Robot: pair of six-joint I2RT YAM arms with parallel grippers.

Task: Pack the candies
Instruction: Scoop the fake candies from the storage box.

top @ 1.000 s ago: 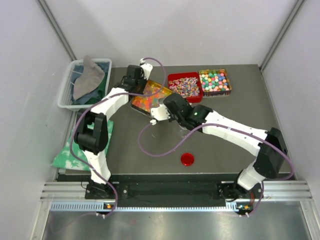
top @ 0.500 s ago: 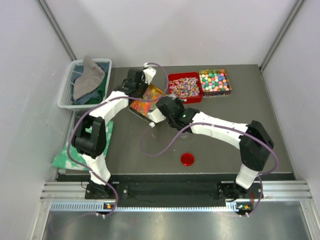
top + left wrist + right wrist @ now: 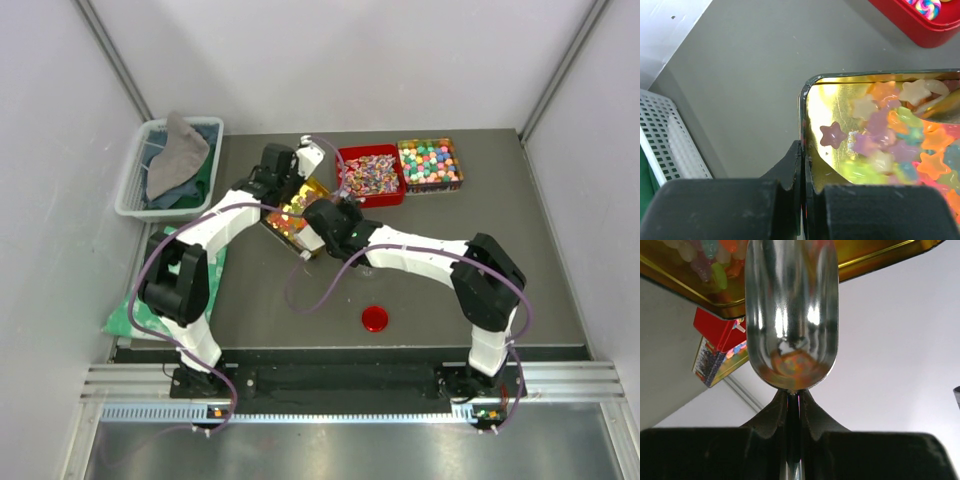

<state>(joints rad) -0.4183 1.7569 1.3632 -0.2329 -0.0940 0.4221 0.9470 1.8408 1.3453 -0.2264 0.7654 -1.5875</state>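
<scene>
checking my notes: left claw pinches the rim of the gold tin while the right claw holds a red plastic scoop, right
No: the scoop in the right claw is shiny metal, not red plastic; the right wrist view shows it. The left claw does pinch the rim of the gold tin.

Bright, even light from overhead in the top view, crisp edge to edge, with only faint soft shadows on the dark grey matte tabletop (image 3: pixel 560 260). On the left wrist, glare streaks across the shiny gold rectangular tin (image 3: pixel 820 115); translucent star-shaped gummy candies (image 3: pixel 890 135) glowing, slightly soft. On the right wrist, hot white highlights down the polished steel scoop (image 3: pixel 790 315), with the black right gripper (image 3: pixel 794 402) blurred at the bottom.
</scene>
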